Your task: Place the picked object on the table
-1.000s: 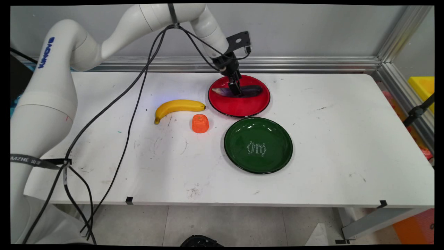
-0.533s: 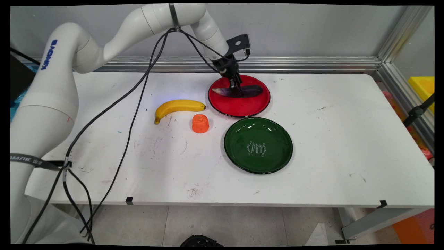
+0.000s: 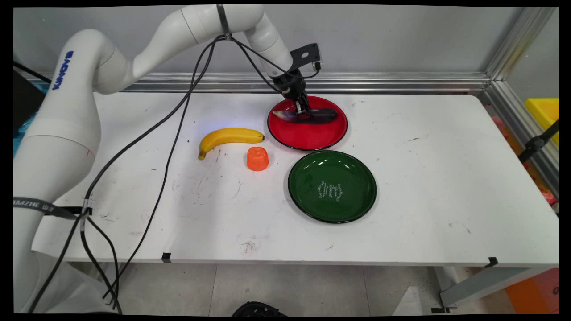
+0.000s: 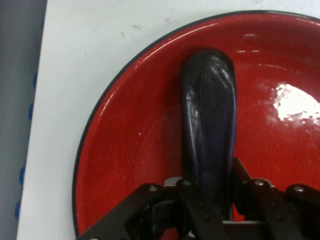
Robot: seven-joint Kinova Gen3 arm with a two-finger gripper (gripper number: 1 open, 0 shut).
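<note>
While the gripper (image 3: 303, 109) hangs over the red plate (image 3: 312, 136) near the table's (image 3: 424, 178) far edge, its fingers are clamped on the dark eggplant (image 3: 323, 116), apparently just clear of the plate, though that is hard to judge. This looks like a lift under way. The green plate (image 3: 332, 209) sits just nearer; a banana (image 3: 229, 136) and an orange piece (image 3: 258, 158) lie toward the left.

A banana (image 3: 229, 136), an orange piece, possibly carrot (image 3: 258, 158), a red plate (image 3: 308, 136) and a green plate (image 3: 332, 186) are carried by the white worktop (image 3: 424, 178).
</note>
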